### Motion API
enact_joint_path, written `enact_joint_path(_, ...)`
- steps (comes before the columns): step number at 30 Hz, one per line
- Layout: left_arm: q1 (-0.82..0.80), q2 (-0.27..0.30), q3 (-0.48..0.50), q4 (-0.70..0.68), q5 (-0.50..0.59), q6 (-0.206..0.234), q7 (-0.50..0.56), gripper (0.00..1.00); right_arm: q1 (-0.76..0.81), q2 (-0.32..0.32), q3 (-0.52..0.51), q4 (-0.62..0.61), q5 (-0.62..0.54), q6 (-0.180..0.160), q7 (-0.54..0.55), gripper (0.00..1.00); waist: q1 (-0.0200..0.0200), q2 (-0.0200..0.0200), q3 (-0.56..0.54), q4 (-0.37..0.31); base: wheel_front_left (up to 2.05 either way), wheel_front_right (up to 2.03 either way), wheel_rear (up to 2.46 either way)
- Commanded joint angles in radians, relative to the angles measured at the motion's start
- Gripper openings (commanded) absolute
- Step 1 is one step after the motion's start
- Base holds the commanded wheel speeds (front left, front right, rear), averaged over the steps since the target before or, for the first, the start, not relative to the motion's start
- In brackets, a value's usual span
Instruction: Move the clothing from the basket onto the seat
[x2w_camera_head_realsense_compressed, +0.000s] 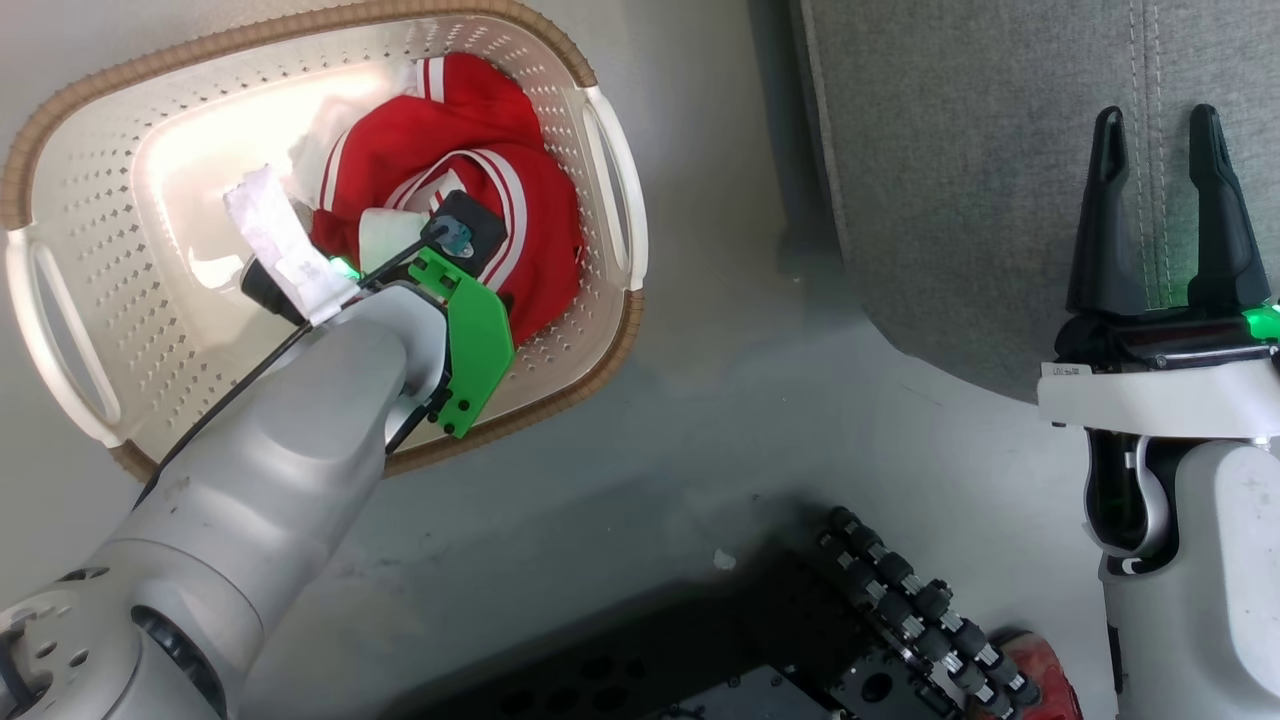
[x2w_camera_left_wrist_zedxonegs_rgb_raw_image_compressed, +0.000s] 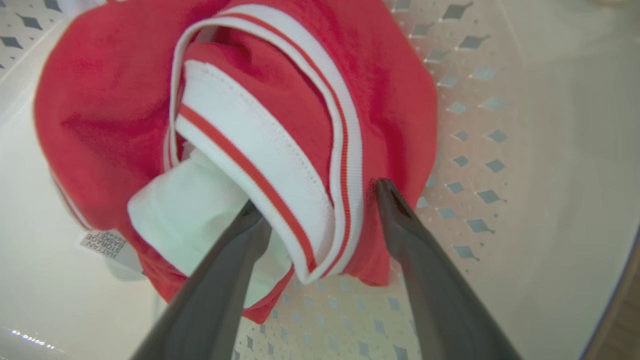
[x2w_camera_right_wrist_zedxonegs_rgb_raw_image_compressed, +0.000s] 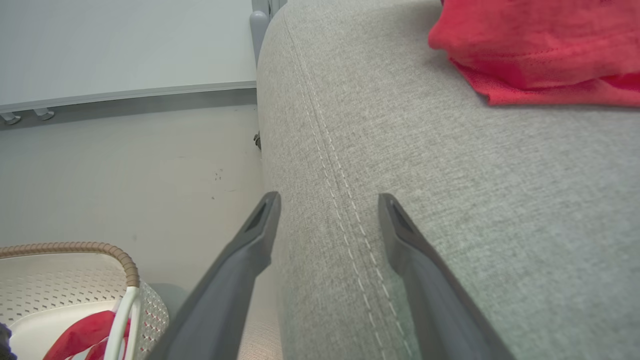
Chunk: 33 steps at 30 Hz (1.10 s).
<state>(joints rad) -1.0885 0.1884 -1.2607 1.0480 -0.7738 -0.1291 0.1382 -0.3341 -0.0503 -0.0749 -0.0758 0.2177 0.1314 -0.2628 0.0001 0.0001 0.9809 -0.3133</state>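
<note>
Down in the basket (x2w_camera_head_realsense_compressed: 90, 150), the left gripper (x2w_camera_left_wrist_zedxonegs_rgb_raw_image_compressed: 317, 197) stands spread astride a striped hem of the red clothing (x2w_camera_left_wrist_zedxonegs_rgb_raw_image_compressed: 100, 100) — the right gripper (x2w_camera_head_realsense_compressed: 1157, 115) hovers, fingers apart, above the seat (x2w_camera_head_realsense_compressed: 950, 150).

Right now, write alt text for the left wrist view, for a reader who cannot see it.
The left gripper, its two dark fingers spread open, straddles a white-striped fold of the bunched red clothing. The clothing lies inside the cream perforated basket.
</note>
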Motion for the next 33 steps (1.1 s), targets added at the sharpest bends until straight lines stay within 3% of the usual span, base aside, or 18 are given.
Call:
enact_joint_path(1, -0.022, 0.001, -0.002, 0.001, -0.010, -0.002, -0.008, 1.00, -0.016, 0.000, 0.003, 0.000, 0.005, -0.001, -0.003, 1.00, -0.0001, -0.0001, 0.008, -0.001, 0.00, 0.00, 0.00)
enact_joint_path(5, -0.049, 0.003, -0.012, 0.010, 0.032, -0.003, -0.072, 1.00, -0.021, 0.000, 0.006, -0.002, 0.008, -0.001, -0.003, 1.00, -0.0001, -0.0001, 0.020, -0.003, 0.00, 0.00, 0.00)
enact_joint_path(6, -0.045, 0.003, -0.014, 0.020, 0.043, -0.003, -0.081, 0.59, -0.021, 0.000, 0.006, -0.003, 0.008, -0.001, -0.003, 1.00, -0.0001, -0.0001, 0.021, -0.003, 0.00, 0.00, 0.00)
enact_joint_path(7, -0.039, 0.002, -0.016, 0.022, 0.052, -0.003, -0.084, 0.04, -0.018, 0.000, 0.005, -0.003, 0.007, -0.001, -0.003, 1.00, -0.0001, -0.0001, 0.022, -0.003, 0.00, 0.00, 0.00)
enact_joint_path(8, -0.033, 0.001, -0.017, 0.026, 0.050, -0.003, -0.088, 0.00, -0.016, 0.000, 0.004, -0.003, 0.004, -0.001, -0.003, 1.00, -0.0001, -0.0001, 0.022, -0.003, 0.00, 0.00, 0.00)
enact_joint_path(19, 0.003, -0.012, -0.020, 0.016, -0.002, -0.003, -0.161, 0.00, -0.015, -0.001, 0.006, 0.014, -0.042, -0.001, -0.003, 1.00, -0.0001, -0.0001, -0.035, 0.040, 0.00, 0.00, 0.00)
enact_joint_path(28, 0.095, -0.046, -0.013, 0.014, -0.089, -0.003, -0.349, 0.00, 0.016, -0.001, 0.033, 0.051, -0.089, -0.001, -0.003, 1.00, -0.0001, -0.0001, -0.250, 0.112, 0.00, 0.00, 0.00)
enact_joint_path(33, 0.168, -0.053, 0.021, -0.026, -0.166, -0.003, -0.397, 0.00, 0.060, -0.002, 0.060, 0.079, -0.111, -0.001, -0.003, 1.00, -0.0001, -0.0001, -0.389, 0.150, 0.00, 0.00, 0.00)
